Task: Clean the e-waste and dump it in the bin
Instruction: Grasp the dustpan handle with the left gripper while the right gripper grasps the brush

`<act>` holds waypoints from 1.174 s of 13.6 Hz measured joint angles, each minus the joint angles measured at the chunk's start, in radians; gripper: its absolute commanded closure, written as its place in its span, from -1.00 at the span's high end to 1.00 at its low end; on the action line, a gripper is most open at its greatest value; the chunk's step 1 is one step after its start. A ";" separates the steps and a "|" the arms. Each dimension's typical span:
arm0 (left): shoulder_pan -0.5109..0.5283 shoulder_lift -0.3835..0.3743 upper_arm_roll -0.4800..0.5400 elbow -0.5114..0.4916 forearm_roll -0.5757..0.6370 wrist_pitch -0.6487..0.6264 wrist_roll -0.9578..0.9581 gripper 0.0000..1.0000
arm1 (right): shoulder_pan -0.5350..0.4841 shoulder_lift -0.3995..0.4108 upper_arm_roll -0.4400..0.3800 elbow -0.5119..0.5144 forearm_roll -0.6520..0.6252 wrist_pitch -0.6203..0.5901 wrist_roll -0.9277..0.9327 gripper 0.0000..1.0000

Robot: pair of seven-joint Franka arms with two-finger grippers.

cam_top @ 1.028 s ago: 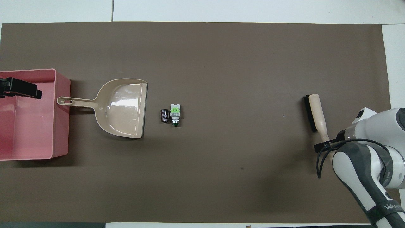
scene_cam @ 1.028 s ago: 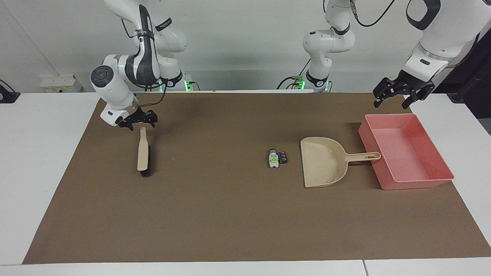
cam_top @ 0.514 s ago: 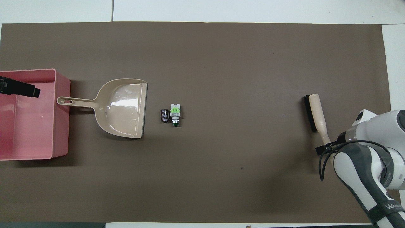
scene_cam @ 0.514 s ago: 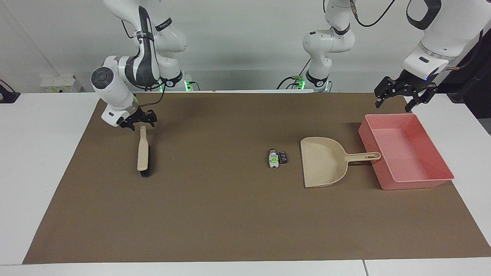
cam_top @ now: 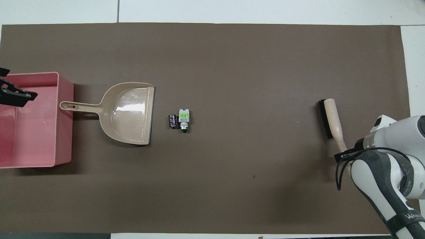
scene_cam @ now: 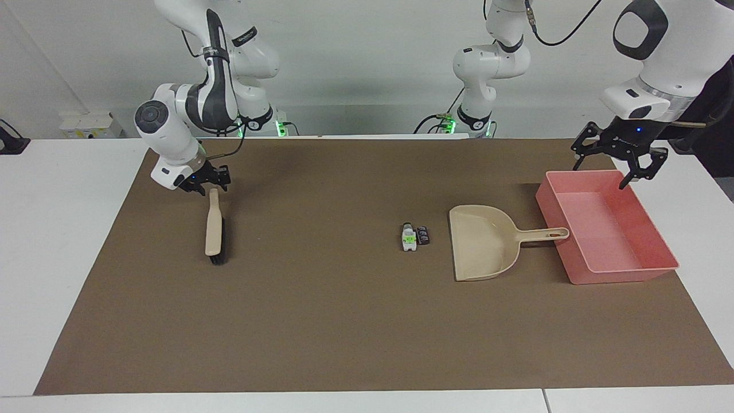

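facing view showed the right gripper (scene_cam: 207, 182) down at the handle end of the brush (scene_cam: 214, 226), which lay on the brown mat (scene_cam: 344, 321) toward the right arm's end of the worktop. its fingers were drawn in around the handle tip, but whether they had it firmly could not be told. the left gripper (scene_cam: 619, 163) hung high over the bin (scene_cam: 659, 229), fingers spread wide and holding nothing.

the e-waste (scene_cam: 414, 236), a white block with a green mark and a black chip touching it, lay on the mat just beside the mouth of the dustpan (scene_cam: 481, 244), toward the right arm's end of the worktop from it. the dustpan's handle end reached the bin wall.

risks, as judged: a grip so near the handle tip could let the brush pivot or slip when lifted. a hard sweep could scatter the two small pieces past the dustpan lip or push the unheld dustpan back against the bin. the left gripper sat well above the bin rim but could knock it if it dropped.

against the earlier frames, the right gripper had narrowed on the handle, and the left gripper had shifted a little over the bin. brush, e-waste, dustpan and bin lay unchanged.
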State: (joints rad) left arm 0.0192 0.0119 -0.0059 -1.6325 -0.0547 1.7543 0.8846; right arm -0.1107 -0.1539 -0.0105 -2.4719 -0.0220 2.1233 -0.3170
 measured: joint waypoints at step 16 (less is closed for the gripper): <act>-0.035 0.141 -0.009 -0.333 0.067 0.343 0.653 0.94 | 0.101 0.074 0.013 0.299 0.002 -0.322 0.078 -1.00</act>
State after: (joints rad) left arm -0.0154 0.1528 -0.0147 -1.9651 0.0125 2.0972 1.5376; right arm -0.0095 -0.0803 0.0028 -2.1731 -0.0199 1.8013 -0.2385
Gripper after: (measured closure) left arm 0.022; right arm 0.740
